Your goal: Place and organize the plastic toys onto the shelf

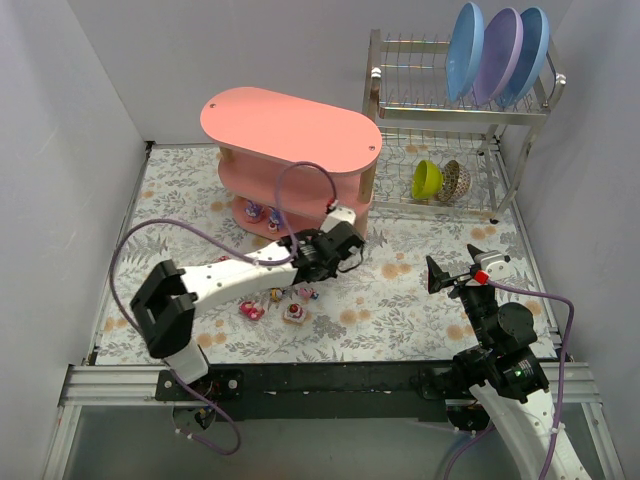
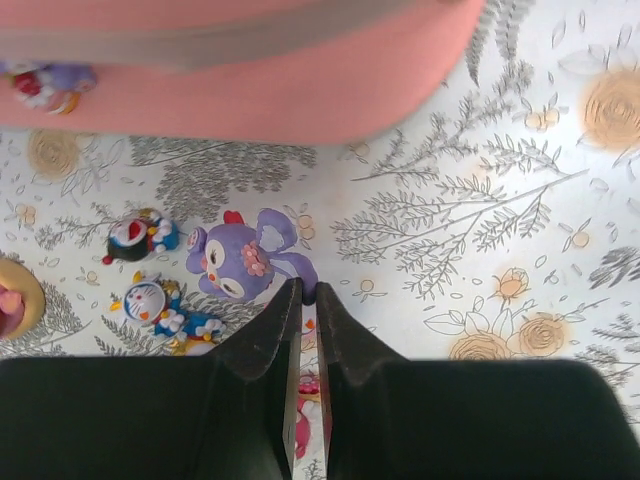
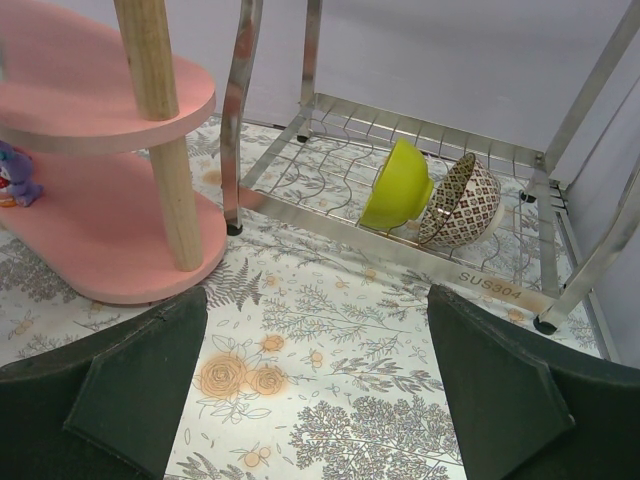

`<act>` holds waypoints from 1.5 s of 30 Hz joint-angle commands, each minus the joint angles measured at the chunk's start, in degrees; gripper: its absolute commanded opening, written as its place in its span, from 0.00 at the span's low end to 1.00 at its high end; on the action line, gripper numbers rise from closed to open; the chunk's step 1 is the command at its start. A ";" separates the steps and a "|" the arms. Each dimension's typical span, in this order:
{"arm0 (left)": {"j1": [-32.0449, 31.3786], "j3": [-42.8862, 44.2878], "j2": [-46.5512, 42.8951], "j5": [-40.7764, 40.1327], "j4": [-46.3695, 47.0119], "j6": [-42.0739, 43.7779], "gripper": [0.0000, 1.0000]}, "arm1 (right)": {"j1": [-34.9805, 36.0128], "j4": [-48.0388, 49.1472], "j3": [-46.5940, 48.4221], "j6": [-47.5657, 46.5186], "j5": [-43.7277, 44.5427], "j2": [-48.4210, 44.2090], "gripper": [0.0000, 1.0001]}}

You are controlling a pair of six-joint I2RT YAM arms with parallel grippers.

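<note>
The pink shelf (image 1: pixel 290 125) stands at the back centre, with two toys (image 1: pixel 262 217) on its bottom tier. My left gripper (image 1: pixel 325 262) hangs low in front of it. In the left wrist view its jaws (image 2: pixel 308 290) are nearly together, pinching a thin limb of a purple big-eyed toy (image 2: pixel 238 260). A blue and white toy (image 2: pixel 165 310) and a red, black and blue toy (image 2: pixel 140 235) lie left of it. More toys (image 1: pixel 272 305) lie on the mat. My right gripper (image 1: pixel 470 272) is open and empty, raised at the right.
A metal dish rack (image 1: pixel 450 190) stands at the back right, holding a green bowl (image 3: pixel 395 185), a patterned bowl (image 3: pixel 460 200) and plates (image 1: pixel 500 50) on top. A wooden shelf post (image 3: pixel 165 130) and a purple toy (image 3: pixel 15 175) on a tier show left in the right wrist view.
</note>
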 commanded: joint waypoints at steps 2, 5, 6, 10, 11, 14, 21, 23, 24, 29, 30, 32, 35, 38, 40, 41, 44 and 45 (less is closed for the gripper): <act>4.70 -10.95 -16.11 1.03 14.41 -8.85 0.00 | 0.36 2.24 0.58 0.02 -0.06 -11.76 0.98; 7.16 -17.63 -23.32 1.29 21.44 -12.55 0.00 | 0.28 2.16 0.58 0.11 0.03 -11.76 0.98; 7.86 -18.95 -24.99 2.25 23.02 -13.43 0.00 | 0.36 2.16 0.58 0.11 0.12 -11.76 0.98; 11.46 -26.07 -31.93 2.79 31.98 -18.00 0.00 | 0.28 2.16 0.58 0.11 0.12 -11.76 0.98; 12.17 -28.87 -32.82 2.87 33.48 -18.97 0.00 | 0.36 2.16 0.58 0.11 0.12 -11.76 0.98; 14.80 -34.58 -35.99 4.01 39.98 -22.49 0.00 | 0.36 2.16 0.58 0.11 0.20 -11.76 0.98; 18.76 -44.52 -38.28 6.91 55.63 -26.36 0.00 | 0.36 2.33 0.41 0.11 0.38 -11.76 0.98; 19.91 -46.12 -38.28 8.32 61.08 -26.54 0.00 | 0.36 2.33 0.41 0.02 0.38 -11.76 0.98; 20.08 -46.47 -37.76 8.32 62.23 -26.45 0.00 | 0.36 2.24 0.41 0.02 0.47 -11.76 0.98; 21.66 -46.65 -33.72 9.55 65.92 -25.66 0.00 | 0.45 2.33 0.41 0.20 0.38 -11.76 0.98; 21.93 -46.74 -32.40 9.73 66.80 -25.57 0.00 | 0.45 2.33 0.50 0.11 0.38 -11.76 0.98; 22.37 -46.65 -30.99 9.99 68.74 -25.22 0.00 | 0.45 2.42 0.41 0.20 0.38 -11.76 0.98; 22.63 -46.30 -28.61 9.99 70.32 -25.13 0.00 | 0.54 2.33 0.41 0.20 0.38 -11.76 0.98; 22.81 -47.09 -27.21 9.73 72.60 -25.13 0.00 | 0.54 2.33 0.41 0.11 0.29 -11.76 0.98; 22.90 -47.27 -26.51 9.12 73.75 -25.13 0.00 | 0.54 2.42 0.41 0.11 0.29 -11.76 0.98; 22.90 -47.79 -26.24 9.03 74.53 -25.05 0.00 | 0.54 2.42 0.41 0.20 0.47 -11.76 0.98; 22.90 -48.23 -24.40 8.33 76.65 -24.69 0.00 | 0.54 2.51 0.32 0.20 0.47 -11.85 0.98; 22.90 -48.23 -23.78 8.15 77.17 -24.61 0.00 | 0.63 2.59 0.32 0.20 0.47 -11.77 0.98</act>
